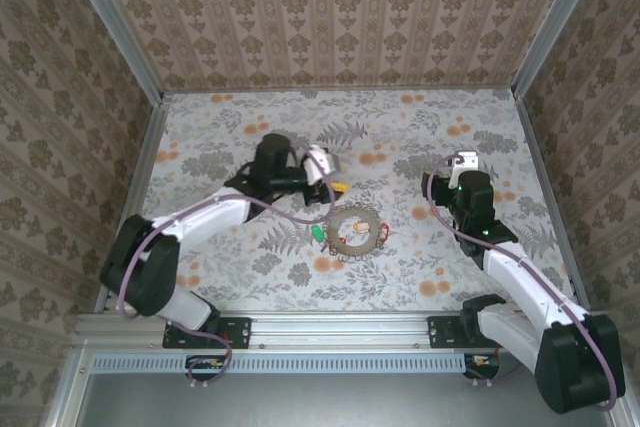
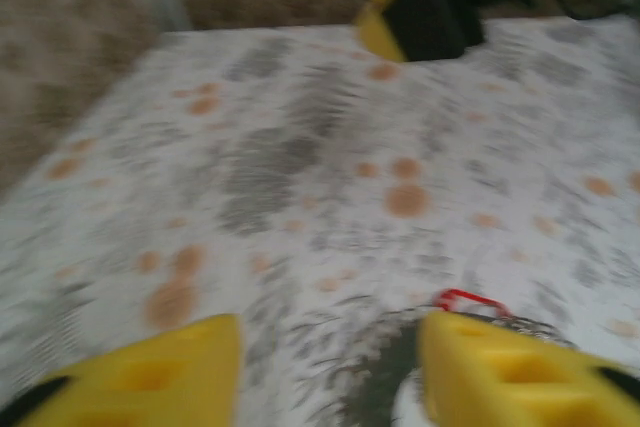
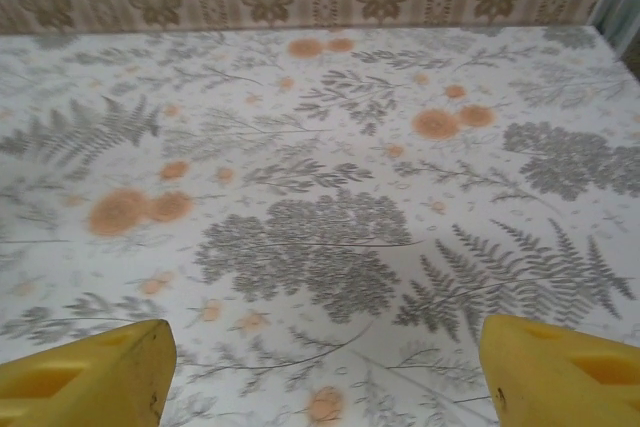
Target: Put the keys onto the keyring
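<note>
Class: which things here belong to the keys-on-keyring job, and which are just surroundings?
Job: round silvery-tan beaded chain keyring; small key with green plastic tag; small key with red plastic tag.
Surroundings: floral-patterned tabletop; patterned wallpaper walls.

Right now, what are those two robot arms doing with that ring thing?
They are working on getting keys onto a ring. The left gripper is open and empty, hovering beside the keyring in the middle of the table. A green tag and a red tag lie at the ring's edge. The right gripper is open too, over bare table off to the side.
</note>
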